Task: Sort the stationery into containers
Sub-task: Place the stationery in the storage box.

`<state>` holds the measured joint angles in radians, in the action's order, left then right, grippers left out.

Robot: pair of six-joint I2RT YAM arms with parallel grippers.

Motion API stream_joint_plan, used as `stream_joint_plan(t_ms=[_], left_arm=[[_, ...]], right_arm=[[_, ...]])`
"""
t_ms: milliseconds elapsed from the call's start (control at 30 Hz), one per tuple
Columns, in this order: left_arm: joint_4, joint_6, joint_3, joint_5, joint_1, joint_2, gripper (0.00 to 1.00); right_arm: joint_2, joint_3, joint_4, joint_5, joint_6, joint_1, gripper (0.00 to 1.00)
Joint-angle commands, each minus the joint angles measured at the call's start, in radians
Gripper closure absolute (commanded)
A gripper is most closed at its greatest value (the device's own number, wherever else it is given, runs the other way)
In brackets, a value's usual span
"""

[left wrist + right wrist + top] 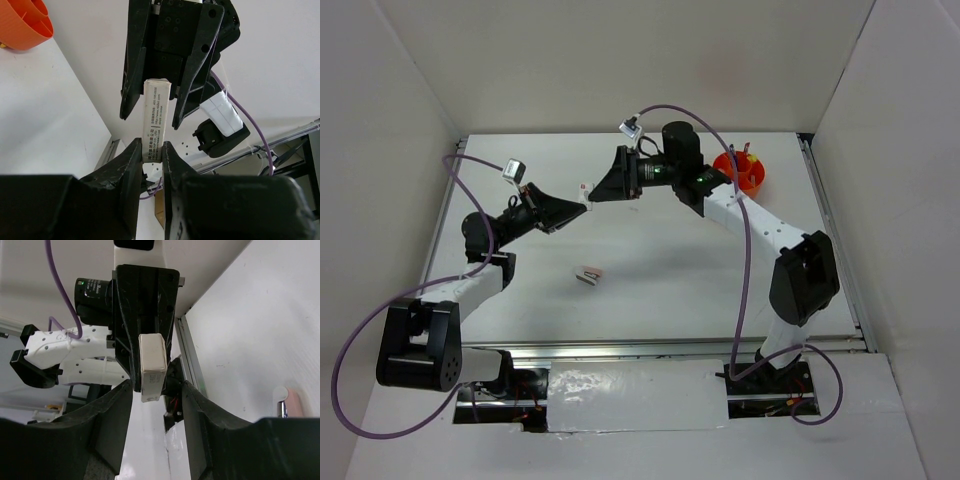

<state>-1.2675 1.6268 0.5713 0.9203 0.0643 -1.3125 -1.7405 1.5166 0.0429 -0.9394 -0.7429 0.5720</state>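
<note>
My left gripper (152, 150) is shut on the near end of a white eraser (154, 120) in a printed paper sleeve and holds it in the air above the table, a little left of the middle. My right gripper (157, 387) faces the left one, open, with its fingers on either side of the eraser's (152, 365) other end and a gap on both sides. The orange tub (740, 170) with inner dividers stands at the far right, behind the right arm; it also shows in the left wrist view (25, 22).
A small pink and grey item (590, 274) lies on the white table in front of the grippers; its pink end shows in the right wrist view (290, 402). White walls enclose the table on three sides.
</note>
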Motion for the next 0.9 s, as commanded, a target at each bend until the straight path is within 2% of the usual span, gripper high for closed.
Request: stream_joint_plan(t_ms=[0, 100, 267, 333, 367, 400, 467, 500, 533, 567, 600, 633, 667, 700, 733, 800, 833, 867], left_arm=[[-0.141, -0.004, 0.018, -0.012, 0.005, 0.024, 1.0], [-0.136, -0.007, 0.018, -0.011, 0.005, 0.022, 1.0], [-0.106, -0.031, 0.018, -0.005, 0.005, 0.028, 1.0], [-0.073, -0.053, 0.019, 0.009, 0.006, 0.036, 0.93], [-0.029, -0.082, 0.027, 0.018, 0.006, 0.041, 0.86], [0.011, -0.099, 0.032, 0.029, 0.005, 0.044, 0.65], [0.118, -0.215, 0.068, 0.072, 0.003, 0.061, 0.45], [0.31, -0.285, 0.091, 0.086, -0.001, 0.07, 0.28], [0.45, -0.379, 0.122, 0.101, -0.006, 0.09, 0.16], [0.608, -0.618, 0.203, 0.094, -0.014, 0.101, 0.11], [0.943, -0.751, 0.254, 0.074, -0.02, 0.11, 0.1], [1.077, -0.992, 0.339, 0.042, -0.02, 0.122, 0.1], [1.187, -1.101, 0.381, -0.056, -0.015, 0.125, 0.1], [1.356, -1.183, 0.413, -0.093, -0.009, 0.127, 0.1], [1.407, -1.299, 0.441, -0.127, -0.006, 0.124, 0.1], [1.486, -1.381, 0.499, -0.207, 0.0, 0.107, 0.1], [1.529, -1.427, 0.524, -0.213, -0.001, 0.101, 0.1], [1.551, -1.447, 0.538, -0.228, -0.001, 0.092, 0.1]], right_arm=[[-0.013, 0.057, 0.057, -0.036, -0.015, 0.026, 0.49], [-0.017, 0.056, 0.064, -0.045, -0.016, 0.034, 0.55], [-0.013, 0.048, 0.069, -0.05, -0.007, 0.032, 0.85], [0.002, 0.04, 0.06, -0.05, 0.002, 0.023, 0.93], [0.009, 0.037, 0.052, -0.047, 0.02, 0.014, 0.95], [0.025, 0.036, 0.029, -0.042, 0.031, 0.006, 0.97], [0.039, 0.036, -0.015, -0.033, 0.097, -0.036, 0.99], [0.061, 0.04, -0.1, -0.016, 0.137, -0.056, 1.0], [0.073, 0.056, -0.157, 0.002, 0.252, -0.073, 1.0], [0.102, 0.063, -0.287, 0.075, 0.328, -0.113, 1.0], [0.12, 0.071, -0.348, 0.121, 0.399, -0.132, 1.0], [0.14, 0.068, -0.391, 0.17, 0.538, -0.148, 1.0], [0.172, 0.065, -0.438, 0.224, 0.612, -0.176, 1.0], [0.185, 0.062, -0.519, 0.341, 0.679, -0.187, 1.0], [0.196, 0.054, -0.552, 0.393, 0.832, -0.204, 1.0], [0.203, 0.041, -0.629, 0.553, 0.968, -0.242, 1.0], [0.2, 0.037, -0.649, 0.597, 1.097, -0.256, 1.0], [0.187, 0.034, -0.681, 0.637, 1.161, -0.282, 1.0]])
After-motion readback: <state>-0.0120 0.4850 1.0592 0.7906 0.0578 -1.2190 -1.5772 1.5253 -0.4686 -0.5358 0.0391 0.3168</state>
